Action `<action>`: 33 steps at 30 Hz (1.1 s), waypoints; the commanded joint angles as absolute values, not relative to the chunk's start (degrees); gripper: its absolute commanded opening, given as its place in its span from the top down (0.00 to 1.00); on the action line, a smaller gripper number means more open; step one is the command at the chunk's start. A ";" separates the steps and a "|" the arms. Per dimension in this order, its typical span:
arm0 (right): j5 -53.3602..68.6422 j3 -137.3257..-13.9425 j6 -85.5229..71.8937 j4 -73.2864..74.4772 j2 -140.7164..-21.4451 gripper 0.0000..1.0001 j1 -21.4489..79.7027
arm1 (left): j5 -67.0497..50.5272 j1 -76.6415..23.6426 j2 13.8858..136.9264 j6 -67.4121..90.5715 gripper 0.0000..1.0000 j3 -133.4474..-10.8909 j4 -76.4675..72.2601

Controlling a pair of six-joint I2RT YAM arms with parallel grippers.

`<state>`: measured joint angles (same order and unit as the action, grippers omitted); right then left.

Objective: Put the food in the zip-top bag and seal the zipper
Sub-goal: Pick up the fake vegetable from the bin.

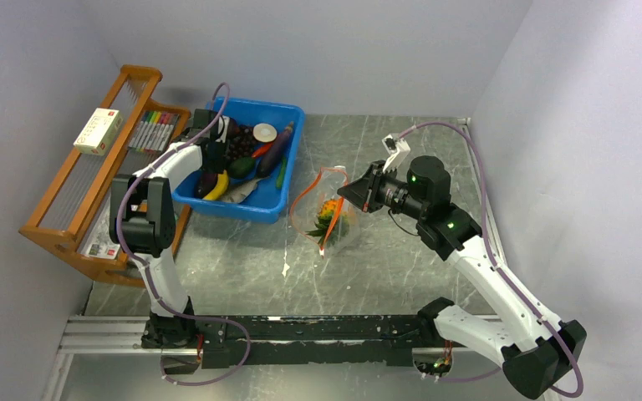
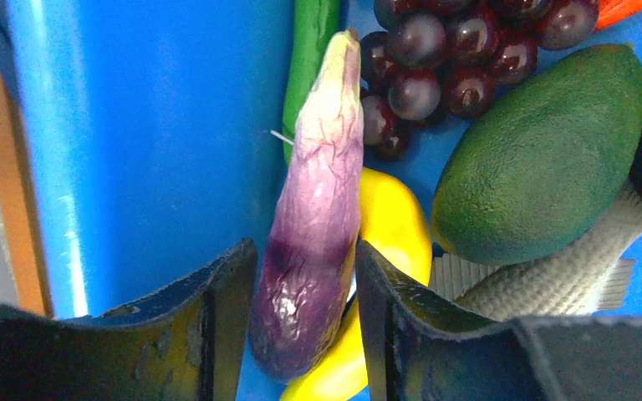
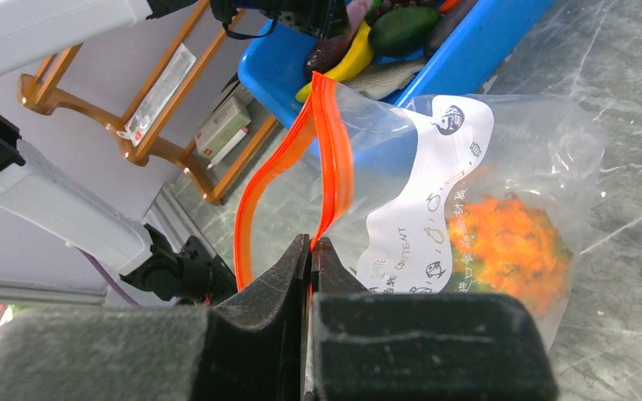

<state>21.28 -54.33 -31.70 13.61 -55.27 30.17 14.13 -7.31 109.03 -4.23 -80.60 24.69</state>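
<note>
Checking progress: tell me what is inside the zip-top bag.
The zip-top bag holds the orange pineapple with green leaves. Its white printed panel hides part of the inside.

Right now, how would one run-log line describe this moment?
left hand: closing on eggplant in blue bin | right hand: shut on zipper, bag mouth open | bag holds: pineapple

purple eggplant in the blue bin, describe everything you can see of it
The purple toy eggplant looks like wrinkled plastic, dark violet at its fat end, fading to pale lilac and cream at the narrow tip. It lies lengthwise in the rigid blue plastic bin, beside its wall, resting over a yellow toy banana. The left gripper straddles its fat end, fingers close on both sides; a firm grip cannot be confirmed.
</note>
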 commanded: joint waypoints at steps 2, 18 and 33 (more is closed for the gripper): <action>21.80 -55.55 -31.83 11.37 -54.34 1.00 30.12 | 11.65 -7.12 110.81 -3.66 0.56 -82.30 24.91; 21.63 -54.33 -32.23 10.11 -53.70 1.00 30.14 | 10.06 -7.32 110.08 -1.24 0.75 -84.69 28.84; 19.20 -52.53 -33.94 8.87 -54.99 1.00 30.11 | 5.21 -9.56 97.91 3.22 0.77 -83.23 27.46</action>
<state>21.41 -53.36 -33.01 11.33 -55.00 30.17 7.86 -8.71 102.04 0.93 -82.70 28.56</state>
